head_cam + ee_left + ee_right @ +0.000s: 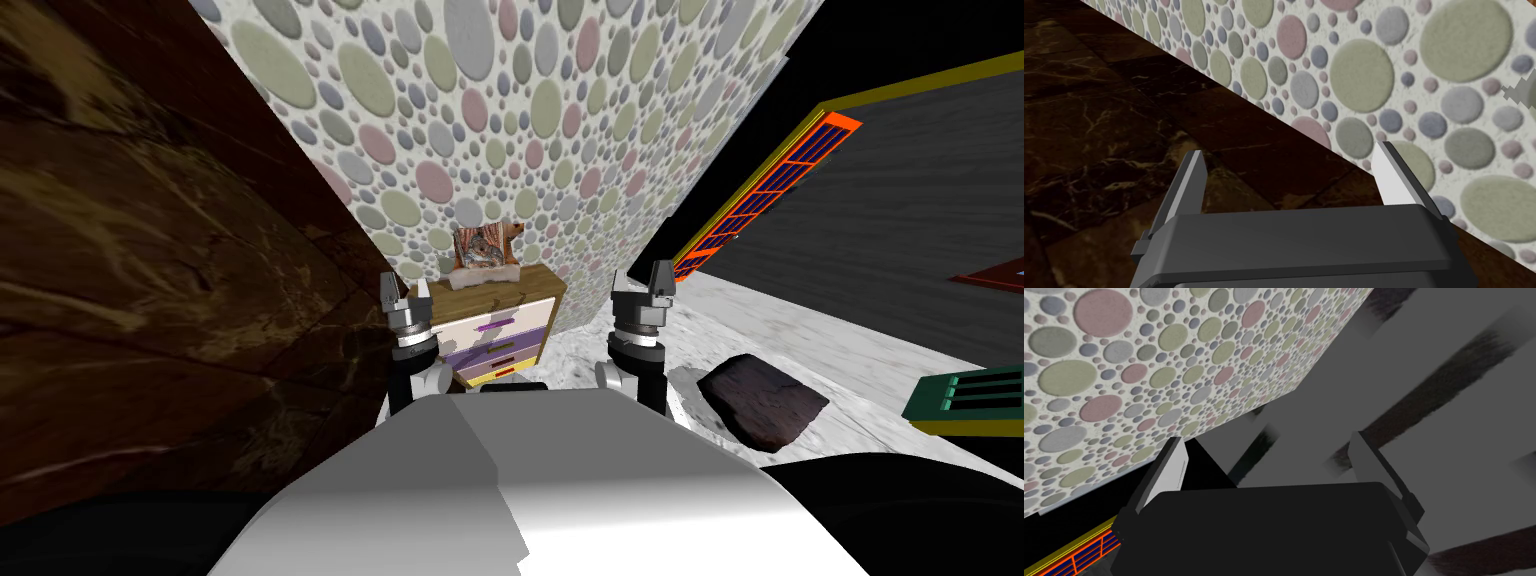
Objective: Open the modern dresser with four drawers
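Dresser sat mid-frame in the head view, wooden top, cream and purple drawer fronts with bar handles; it backed onto the pebble-patterned wall in the corner by the dark brown marbled wall; no drawer plainly pulled out. Left pincer and right pincer were raised either side of it, both spread and holding nothing, likely a carry pose for the approach; neither touched the dresser, and both pointed at walls. A framed picture-like item stood on the dresser top. A dark rock-like lump lay on the pale floor at lower right, off the straight path; an orange grille was at upper right. The marbled wall crowded the left arm.
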Controlling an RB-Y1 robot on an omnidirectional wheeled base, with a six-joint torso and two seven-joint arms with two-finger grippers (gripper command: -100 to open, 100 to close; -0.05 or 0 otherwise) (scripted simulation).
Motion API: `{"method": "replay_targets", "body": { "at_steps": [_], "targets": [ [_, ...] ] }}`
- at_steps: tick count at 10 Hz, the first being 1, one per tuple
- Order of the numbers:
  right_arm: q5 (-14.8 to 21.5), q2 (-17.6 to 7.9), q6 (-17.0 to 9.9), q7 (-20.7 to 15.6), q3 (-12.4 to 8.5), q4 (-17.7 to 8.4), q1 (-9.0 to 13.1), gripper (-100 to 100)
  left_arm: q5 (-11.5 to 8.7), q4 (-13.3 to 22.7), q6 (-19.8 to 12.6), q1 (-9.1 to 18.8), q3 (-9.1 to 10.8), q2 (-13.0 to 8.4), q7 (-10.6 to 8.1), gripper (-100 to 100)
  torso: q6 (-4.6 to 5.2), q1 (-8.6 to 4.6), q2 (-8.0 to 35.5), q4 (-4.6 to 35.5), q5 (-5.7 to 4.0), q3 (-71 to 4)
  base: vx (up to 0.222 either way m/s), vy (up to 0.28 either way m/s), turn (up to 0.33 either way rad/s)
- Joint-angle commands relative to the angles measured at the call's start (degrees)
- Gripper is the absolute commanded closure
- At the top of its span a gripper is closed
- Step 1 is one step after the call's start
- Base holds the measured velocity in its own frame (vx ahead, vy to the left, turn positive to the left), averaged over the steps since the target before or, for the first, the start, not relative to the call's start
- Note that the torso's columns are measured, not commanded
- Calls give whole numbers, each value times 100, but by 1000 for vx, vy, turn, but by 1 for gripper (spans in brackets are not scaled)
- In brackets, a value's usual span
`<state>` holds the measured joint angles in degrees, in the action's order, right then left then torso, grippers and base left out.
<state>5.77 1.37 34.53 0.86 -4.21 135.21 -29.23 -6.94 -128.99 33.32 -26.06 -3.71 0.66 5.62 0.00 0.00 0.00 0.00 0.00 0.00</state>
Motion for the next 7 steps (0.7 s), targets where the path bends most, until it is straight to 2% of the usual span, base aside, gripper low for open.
{"method": "replay_targets", "body": {
  "at_steps": [1,7],
  "targets": [
    [0,0,0,0,0,0,0,0,0,0,0,0,0,0,0,0,0,0,232,235,0,-467,0,0,0],
    [0,0,0,0,0,2,0,0,0,-1,0,0,0,0,0,0,0,0,2693,2691,0,-5381,0,0,0]
  ]
}}
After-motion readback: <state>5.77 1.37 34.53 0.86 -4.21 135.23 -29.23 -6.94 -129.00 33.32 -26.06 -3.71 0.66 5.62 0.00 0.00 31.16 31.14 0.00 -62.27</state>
